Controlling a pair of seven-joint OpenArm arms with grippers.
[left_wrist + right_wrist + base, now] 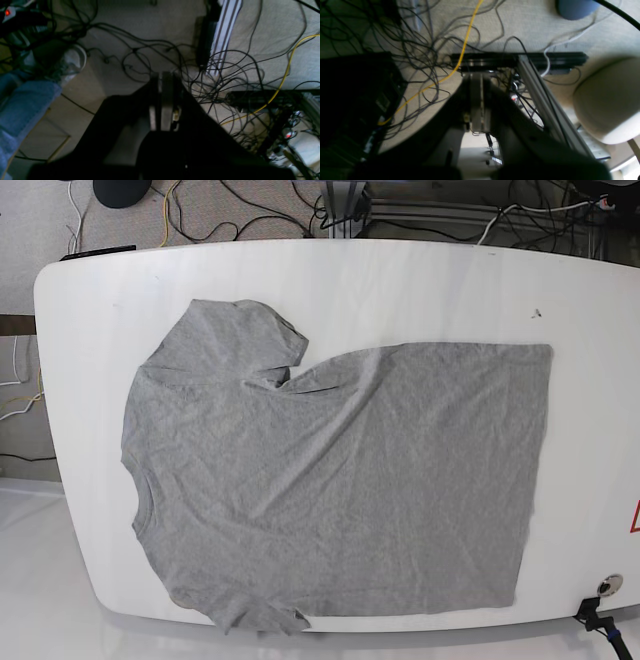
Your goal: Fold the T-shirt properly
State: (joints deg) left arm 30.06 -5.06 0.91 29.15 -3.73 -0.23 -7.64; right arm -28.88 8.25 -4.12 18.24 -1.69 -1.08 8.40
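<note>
Zero folds made, both arms parked off the table

Left gripper (160, 100) and right gripper (477, 105): jaws pressed together, holding nothing, hanging over cabled floor. Wrinkled heather-grey cotton T-shirt (340, 480) lies flat, unfolded, across white oval table (420, 280), collar toward base view's left. Judged: starting step; next move calls for reaching in and pinching an edge.

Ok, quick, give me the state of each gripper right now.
Left gripper: closed, holding nothing, hanging over the cables on the floor.
Right gripper: closed, holding nothing, also off the table.
</note>
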